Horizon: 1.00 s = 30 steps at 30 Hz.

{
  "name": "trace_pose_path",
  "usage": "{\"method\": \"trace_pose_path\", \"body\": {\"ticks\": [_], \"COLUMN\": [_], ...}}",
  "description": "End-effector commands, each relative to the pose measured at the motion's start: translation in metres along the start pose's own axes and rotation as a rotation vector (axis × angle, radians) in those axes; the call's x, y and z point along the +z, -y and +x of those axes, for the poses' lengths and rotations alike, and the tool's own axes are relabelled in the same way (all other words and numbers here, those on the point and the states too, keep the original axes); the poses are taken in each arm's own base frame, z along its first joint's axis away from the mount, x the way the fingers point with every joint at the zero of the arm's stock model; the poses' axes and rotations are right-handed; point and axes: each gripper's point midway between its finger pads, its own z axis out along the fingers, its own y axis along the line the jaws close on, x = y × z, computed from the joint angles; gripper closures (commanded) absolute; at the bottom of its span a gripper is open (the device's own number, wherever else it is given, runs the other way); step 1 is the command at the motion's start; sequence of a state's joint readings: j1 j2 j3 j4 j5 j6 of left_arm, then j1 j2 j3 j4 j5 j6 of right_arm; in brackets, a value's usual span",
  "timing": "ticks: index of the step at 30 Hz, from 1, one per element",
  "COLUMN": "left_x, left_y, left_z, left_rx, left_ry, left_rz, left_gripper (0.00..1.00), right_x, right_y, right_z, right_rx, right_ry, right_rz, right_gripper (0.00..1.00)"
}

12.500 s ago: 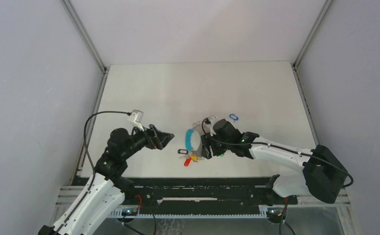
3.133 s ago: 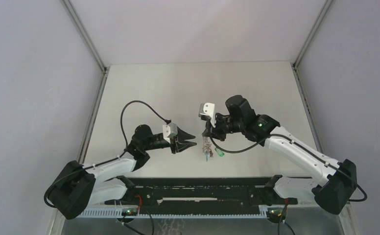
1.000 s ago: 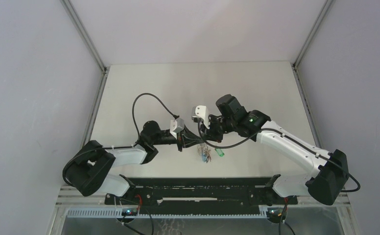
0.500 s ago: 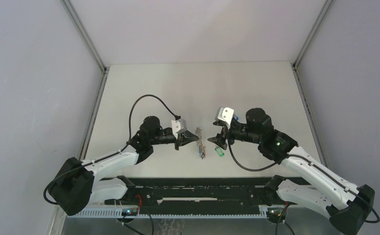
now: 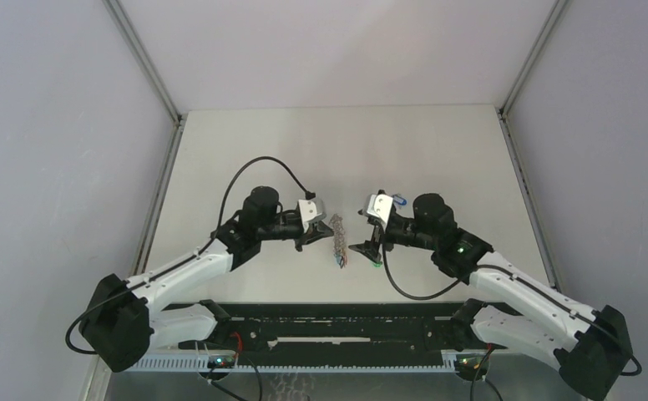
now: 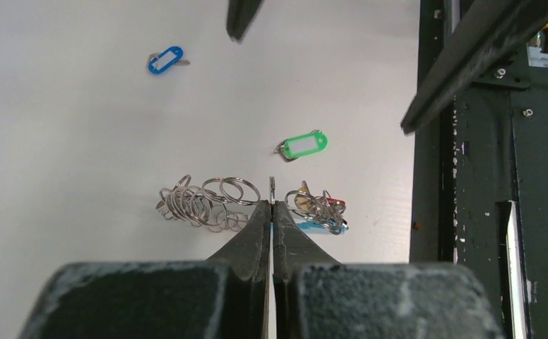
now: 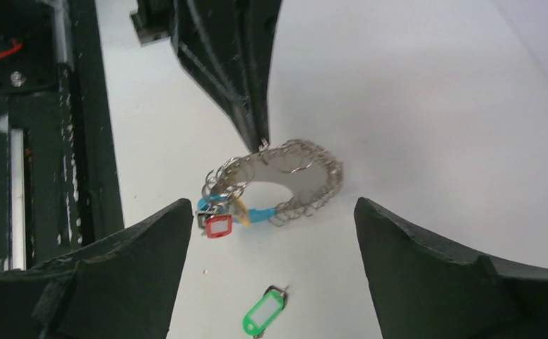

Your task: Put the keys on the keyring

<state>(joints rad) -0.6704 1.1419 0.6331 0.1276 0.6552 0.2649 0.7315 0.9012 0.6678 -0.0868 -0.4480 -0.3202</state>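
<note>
White desk (image 5: 321,150) and pale grey walls (image 5: 53,167) frame both arms, which reach toward each other near the front edge. At the centre, the left tool (image 6: 271,209) is pinched fully closed. Its two black fingertips press together on the thin metal wire of the keyring (image 7: 285,150), and a sliver of the hoop stands out just past the tips in the left wrist view.

From the right wrist camera the hoop shows nearly face-on, gripped at its upper arc. A dense fringe of silver links (image 7: 331,176) runs along the top and right side, and a light-blue sleeve (image 7: 260,212) covers part of the lower arc. Whether that lower arc touches the desk I cannot tell. Bunched at the lower left of the hoop, beside the sleeve, hang a red-tagged key (image 7: 219,226) and a yellow tag (image 7: 241,206). Something dark sits among them, too small to name.

Facing the hoop, the right tool (image 7: 271,205) stands wide open — its fingers spread to either side of the keyring without touching it. A green-tagged key (image 7: 264,311) lies loose on the desk, apart from the ring and near the right tool's fingers in the overhead view. Farther out, toward the back of the desk, a blue-tagged key (image 6: 165,60) lies alone. A black rail (image 6: 483,176) runs along the near edge.
</note>
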Motion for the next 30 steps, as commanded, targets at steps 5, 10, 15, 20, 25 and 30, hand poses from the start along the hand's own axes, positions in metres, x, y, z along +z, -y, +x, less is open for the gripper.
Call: {"method": "trace_pose_path", "body": {"ticks": [5,10,15,20,25,30], "left_x": [-0.009,-0.01,-0.011,-0.01,-0.01,-0.009], "left_y": [0.002,0.003,0.005,0.006,0.008,0.01], "left_z": [-0.01,-0.009,-0.01,-0.011,-0.013,-0.014], "left_rx": [0.031,0.041,0.051,0.052,0.056,0.058], "left_ry": [-0.086,-0.115,-0.112,-0.111,-0.106,-0.103], "left_rz": [-0.014,-0.014,-0.008,-0.003,0.008,0.017], "left_gripper": [1.0,1.0,1.0,1.0,1.0,1.0], "right_x": [0.025,0.034,0.039,0.042,0.047,0.052], "right_y": [-0.007,-0.009,-0.011,-0.014,-0.012,-0.014], "right_z": [-0.001,0.0,0.001,0.0,-0.004,-0.007], "right_rx": [-0.16,-0.19,-0.188,-0.19,-0.198,-0.208], "right_ry": [0.077,0.099,0.103,0.109,0.12,0.121], "right_rz": [-0.145,-0.199,-0.248,-0.278,-0.285,-0.306], "right_gripper": [0.36,0.56,0.69,0.69,0.69,0.69]}}
